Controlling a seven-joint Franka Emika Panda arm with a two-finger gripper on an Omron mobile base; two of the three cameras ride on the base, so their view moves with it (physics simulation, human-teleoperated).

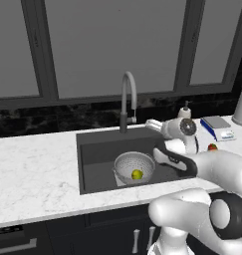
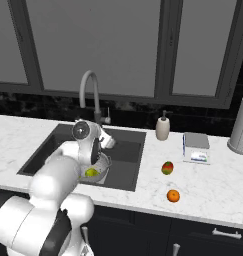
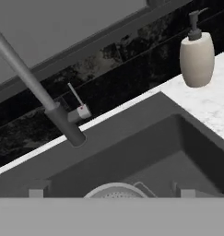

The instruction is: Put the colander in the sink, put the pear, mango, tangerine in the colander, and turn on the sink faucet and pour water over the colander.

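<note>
The claw (image 3: 111,192) is spread wide with nothing in it, hanging over the sink (image 1: 95,149) above the colander (image 1: 134,167) — in the hand view you can just see its two small tips poking up at the bottom, with the colander's rim between them.

Working outward with the sink as the reference: the colander sits on the sink floor, toward the front, and the pear (image 1: 137,174) is already lying inside it. The sink faucet (image 1: 127,99) stands at the back edge of the sink, its gooseneck arching forward, with the little lever (image 3: 78,101) sticking off the side of the dark column. No water running that I can see. A soap dispenser (image 2: 163,127) stands just off the back right corner of the sink.

The mango (image 2: 167,168) and tangerine (image 2: 173,195) are both still out on the bench (image 2: 213,190) to the right of the sink, mango nearer the sink's right edge, tangerine closer to the bench's front edge, a bit apart from each other.

So my read: pear done, mango is probably next. I'd lift clear of the sink rim first, swing right, then come straight down over the mango with the fingers across its narrow side — it's oval and will likely roll if nudged off-centre.
</note>
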